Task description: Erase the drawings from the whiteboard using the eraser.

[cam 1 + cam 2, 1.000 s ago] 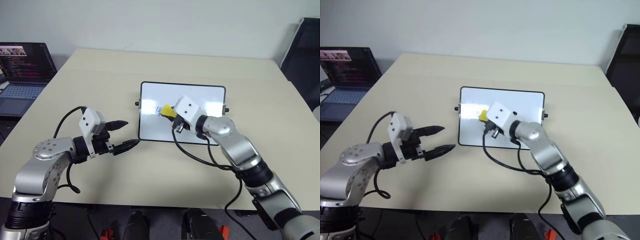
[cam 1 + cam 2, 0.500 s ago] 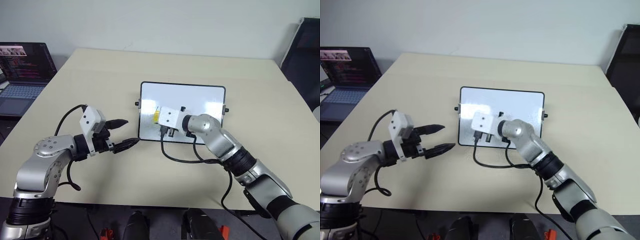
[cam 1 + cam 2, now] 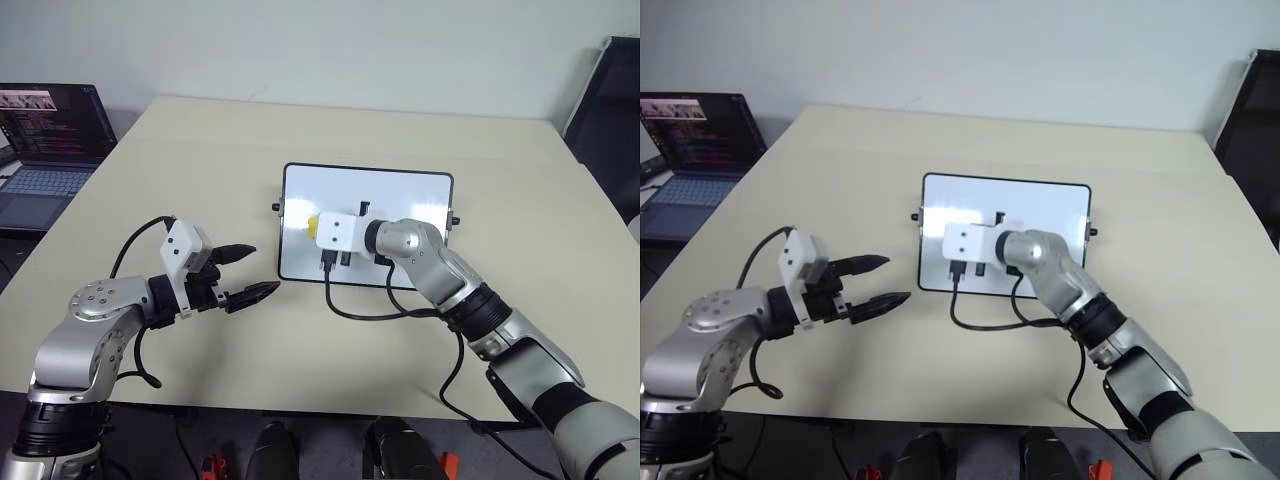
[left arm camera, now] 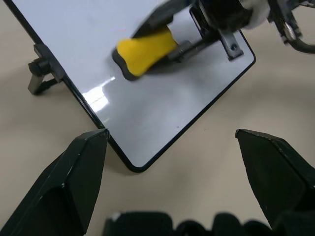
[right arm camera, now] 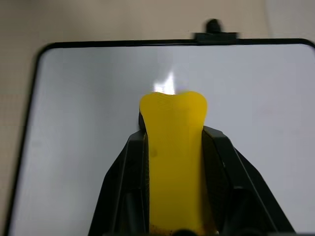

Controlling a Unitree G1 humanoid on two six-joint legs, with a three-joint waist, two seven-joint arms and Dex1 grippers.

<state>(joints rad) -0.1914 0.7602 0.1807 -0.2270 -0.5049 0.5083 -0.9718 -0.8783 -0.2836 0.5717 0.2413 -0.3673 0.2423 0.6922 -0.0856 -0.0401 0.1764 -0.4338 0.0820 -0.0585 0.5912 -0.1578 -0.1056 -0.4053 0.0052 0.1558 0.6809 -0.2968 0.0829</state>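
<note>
The whiteboard lies on the beige table, black-framed and glossy. My right gripper is shut on the yellow eraser, which rests on the left part of the board. In the right wrist view the eraser sits between both black fingers. The drawings are out of view: the bare board looks plain white, and the patch under the eraser is hidden. My left gripper hangs open just off the board's near-left corner, holding nothing.
An open laptop stands at the far left, off the table. A black chair is at the far right. A black cable from my right wrist trails on the table in front of the board.
My right gripper has swept the eraser leftward across the board and rolled its wrist. The left arm has stayed put.
</note>
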